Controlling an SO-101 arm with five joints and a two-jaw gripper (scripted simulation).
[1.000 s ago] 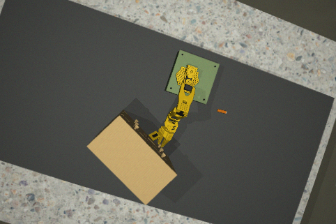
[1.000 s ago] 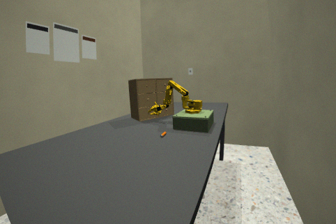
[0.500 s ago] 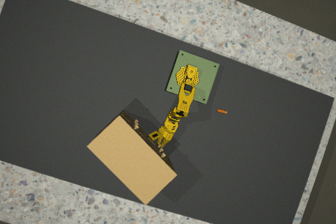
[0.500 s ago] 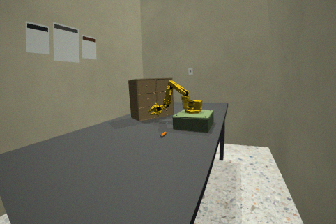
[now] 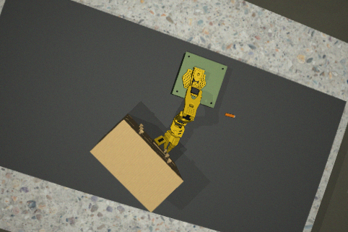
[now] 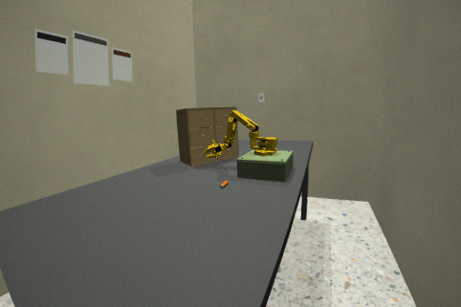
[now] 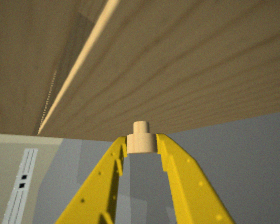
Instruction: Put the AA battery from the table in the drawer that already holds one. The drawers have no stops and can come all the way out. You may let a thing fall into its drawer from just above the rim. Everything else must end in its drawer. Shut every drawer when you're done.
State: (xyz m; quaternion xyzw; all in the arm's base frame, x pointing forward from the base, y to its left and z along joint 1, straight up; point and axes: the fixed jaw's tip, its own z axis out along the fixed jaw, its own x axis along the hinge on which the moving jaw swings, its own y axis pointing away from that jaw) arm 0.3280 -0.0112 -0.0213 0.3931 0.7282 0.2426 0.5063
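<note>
AA battery: lies on the dark counter, well apart from the tool, at its 2 o'clock in the top view.
Tool: closed narrow on a pale drawer knob.
Drawer cabinet: at the tool's 8 o'clock, the gripped drawer slightly open.

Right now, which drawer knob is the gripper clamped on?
The pale knob pinched between the yellow fingers, on the cabinet's lowest visible row; the other knobs stand free.
</note>
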